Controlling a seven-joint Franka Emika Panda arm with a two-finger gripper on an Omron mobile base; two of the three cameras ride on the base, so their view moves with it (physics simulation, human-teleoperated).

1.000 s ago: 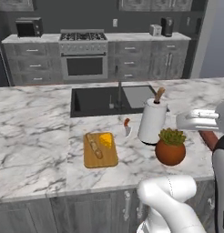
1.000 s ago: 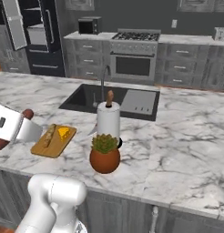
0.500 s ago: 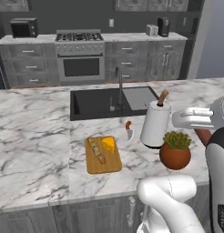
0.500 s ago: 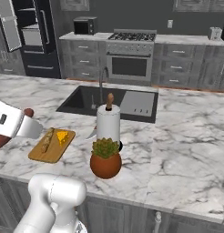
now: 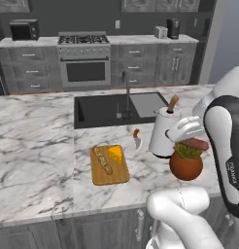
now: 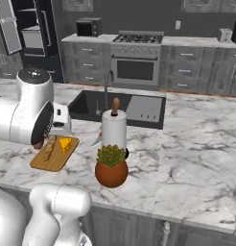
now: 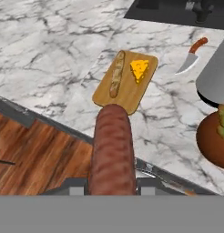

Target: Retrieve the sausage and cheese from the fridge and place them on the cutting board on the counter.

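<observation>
My gripper point(image 7: 112, 183) is shut on the sausage point(image 7: 112, 148), a reddish-brown link sticking out ahead of the fingers. It hangs over the counter's near edge, short of the cutting board point(image 7: 132, 98). On the board lie the yellow cheese point(image 7: 140, 70) wedge and a tan bread-like piece point(image 7: 116, 73). From the left base, the gripper point(image 5: 188, 138) holds the sausage point(image 5: 196, 144) by the plant, right of the board point(image 5: 114, 174) and cheese point(image 5: 115, 154). The counter point(image 5: 34, 155) is veined marble. The black fridge point(image 6: 36, 33) stands far left with a door open.
A paper towel roll point(image 5: 162, 131) and a potted plant point(image 5: 186, 164) stand right of the board. A knife point(image 5: 137, 139) lies between board and black sink point(image 5: 116, 107). Stove and cabinets line the far wall. Bare marble spreads left of the board.
The base has moved, so both base views have shifted. The hand with the sausage has swung in over the counter's front, closer to the plant and the board.
</observation>
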